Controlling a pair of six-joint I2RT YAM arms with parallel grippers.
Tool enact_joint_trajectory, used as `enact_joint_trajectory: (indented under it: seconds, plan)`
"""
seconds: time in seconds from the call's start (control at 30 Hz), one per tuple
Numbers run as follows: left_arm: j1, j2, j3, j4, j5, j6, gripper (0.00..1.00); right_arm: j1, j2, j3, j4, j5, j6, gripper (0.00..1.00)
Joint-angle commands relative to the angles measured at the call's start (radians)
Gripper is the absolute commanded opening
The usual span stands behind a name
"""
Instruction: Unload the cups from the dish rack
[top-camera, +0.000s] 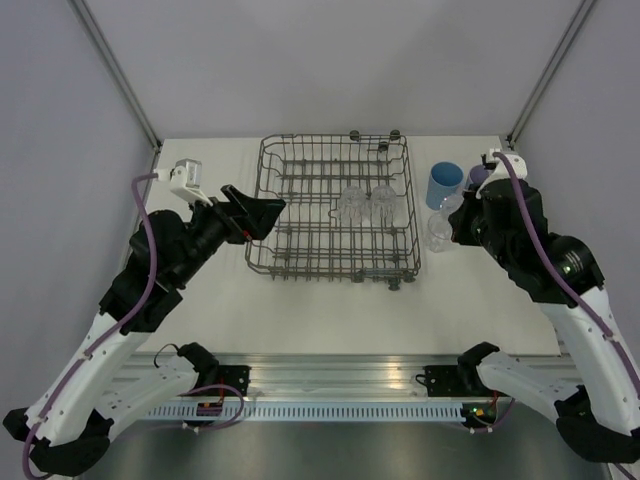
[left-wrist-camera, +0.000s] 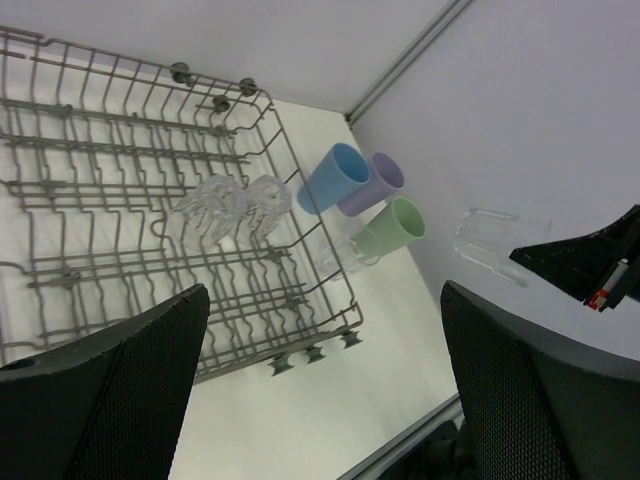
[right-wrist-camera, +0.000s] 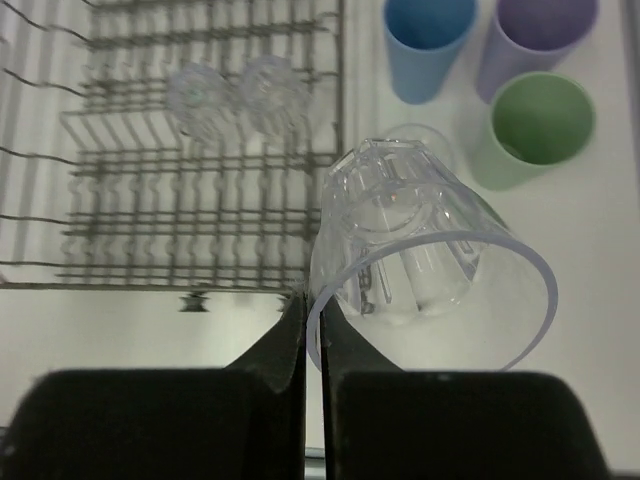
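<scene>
The right gripper is pinched together on the rim of a tilted clear cup, just off the right side of the dish rack. The held cup mostly hides a second clear tumbler behind it. The blue cup, lavender cup and green cup also stand right of the rack; from above, the right arm covers the green one. Two glassy cups inside the rack, near its right wall, blur into the wire. At the rack's left edge the left gripper has its fingers wide apart and empty.

Dish rack centred, 2 clear cups lodged in its R half, blue cup set just R, L gripper spread wide at its L edge, third clear cup by R gripper
</scene>
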Motion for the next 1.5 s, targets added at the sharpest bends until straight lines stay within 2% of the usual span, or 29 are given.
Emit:
enact_joint_trajectory:
  seconds: [0.0,0.13,0.27,0.37,0.5,0.77,0.93,1.13,1.33,1.47]
  plan:
    - [0.002,-0.019,0.044,-0.148,-0.031,0.121,1.00,0.000,0.119,0.040,-0.261,0.170,-0.103,0.00]
    - [0.002,-0.036,0.049,-0.188,-0.011,0.173,0.99,0.000,0.176,0.034,-0.275,0.100,-0.121,0.00]
    - [0.002,-0.052,0.044,-0.207,-0.003,0.201,1.00,-0.009,0.257,-0.010,-0.255,0.094,-0.116,0.00]
    - [0.002,-0.058,0.042,-0.219,-0.005,0.223,1.00,-0.037,0.291,-0.074,-0.195,0.066,-0.124,0.01]
    - [0.002,-0.062,0.023,-0.218,-0.017,0.250,1.00,-0.117,0.329,-0.163,-0.119,-0.066,-0.123,0.00]
    - [0.002,-0.076,-0.007,-0.218,-0.043,0.275,1.00,-0.210,0.438,-0.306,0.012,-0.101,-0.138,0.01]
    - [0.002,-0.079,-0.019,-0.218,-0.063,0.285,1.00,-0.213,0.470,-0.357,0.087,-0.163,-0.141,0.01]
    - [0.002,-0.073,-0.017,-0.211,-0.063,0.279,1.00,-0.213,0.530,-0.326,0.087,-0.201,-0.153,0.00]
    - [0.002,-0.085,-0.022,-0.213,-0.065,0.284,1.00,-0.215,0.558,-0.325,0.081,-0.166,-0.153,0.00]
    - [0.002,-0.087,-0.020,-0.215,-0.059,0.287,1.00,-0.215,0.565,-0.319,0.073,-0.149,-0.155,0.08]
